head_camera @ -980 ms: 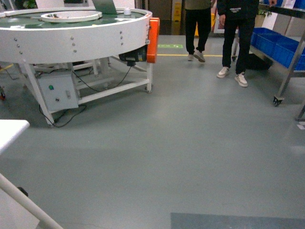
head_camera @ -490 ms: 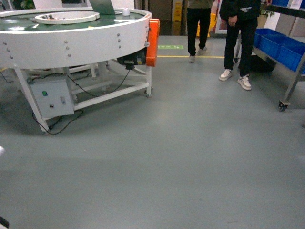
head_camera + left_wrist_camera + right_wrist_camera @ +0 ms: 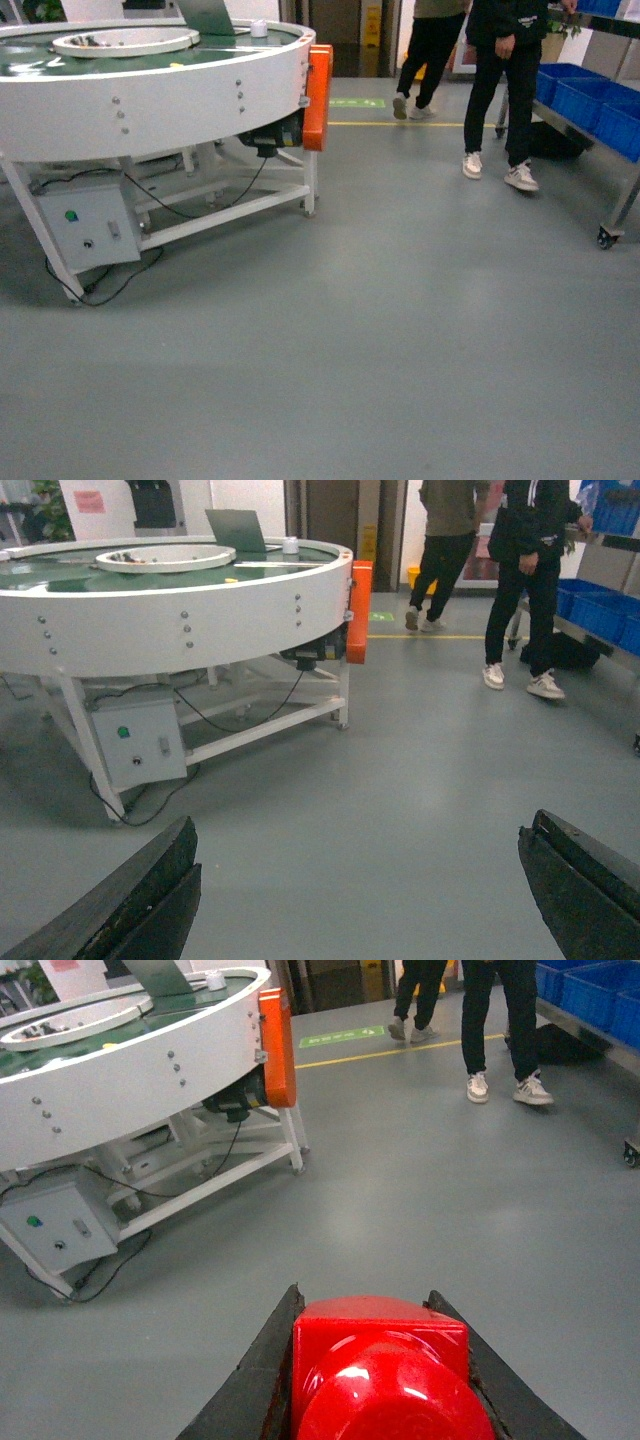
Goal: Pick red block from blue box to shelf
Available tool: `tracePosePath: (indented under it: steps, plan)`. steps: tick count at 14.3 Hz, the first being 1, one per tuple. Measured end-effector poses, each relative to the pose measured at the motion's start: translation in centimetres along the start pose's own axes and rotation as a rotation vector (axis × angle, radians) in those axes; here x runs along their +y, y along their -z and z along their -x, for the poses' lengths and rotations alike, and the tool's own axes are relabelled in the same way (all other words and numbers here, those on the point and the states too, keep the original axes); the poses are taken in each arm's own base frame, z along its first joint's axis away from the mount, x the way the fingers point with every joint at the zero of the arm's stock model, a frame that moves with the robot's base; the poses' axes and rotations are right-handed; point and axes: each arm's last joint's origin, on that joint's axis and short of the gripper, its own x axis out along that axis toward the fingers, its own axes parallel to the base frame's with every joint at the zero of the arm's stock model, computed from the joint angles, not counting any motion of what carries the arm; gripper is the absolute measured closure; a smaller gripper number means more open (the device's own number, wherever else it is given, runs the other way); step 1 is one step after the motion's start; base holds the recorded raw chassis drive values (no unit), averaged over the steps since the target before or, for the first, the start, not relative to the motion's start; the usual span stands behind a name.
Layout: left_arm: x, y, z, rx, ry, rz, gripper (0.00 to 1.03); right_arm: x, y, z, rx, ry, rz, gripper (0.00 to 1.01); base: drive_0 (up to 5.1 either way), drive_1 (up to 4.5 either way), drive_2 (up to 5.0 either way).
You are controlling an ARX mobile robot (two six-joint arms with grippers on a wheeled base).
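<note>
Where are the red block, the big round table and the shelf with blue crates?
red block [image 3: 385,1370]: right wrist view, its glossy front, between the fingers.
round table [image 3: 180,95]: head view, white side wall.
shelf [image 3: 625,205]: head view, steel leg above the wheel.

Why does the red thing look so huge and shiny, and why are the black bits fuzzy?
Right wrist view: the red block sits right by the lens, so it fills the bottom edge, with a white glare spot on its stud. Left wrist view: the left gripper fingers are close to the lens, soft-edged, cut off by the frame. Head view: even light with soft shadows.
</note>
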Motion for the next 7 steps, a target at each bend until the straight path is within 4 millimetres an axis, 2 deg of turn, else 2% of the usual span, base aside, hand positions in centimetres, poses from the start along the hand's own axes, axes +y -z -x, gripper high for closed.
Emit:
tracePosePath:
  steps: [7]
  plan:
    - [0.0, 0.02, 0.0, 0.002, 0.002, 0.0, 0.05, 0.0, 0.02, 0.0, 0.001, 0.0, 0.0, 0.74, -0.1, 4.21, -4.4]
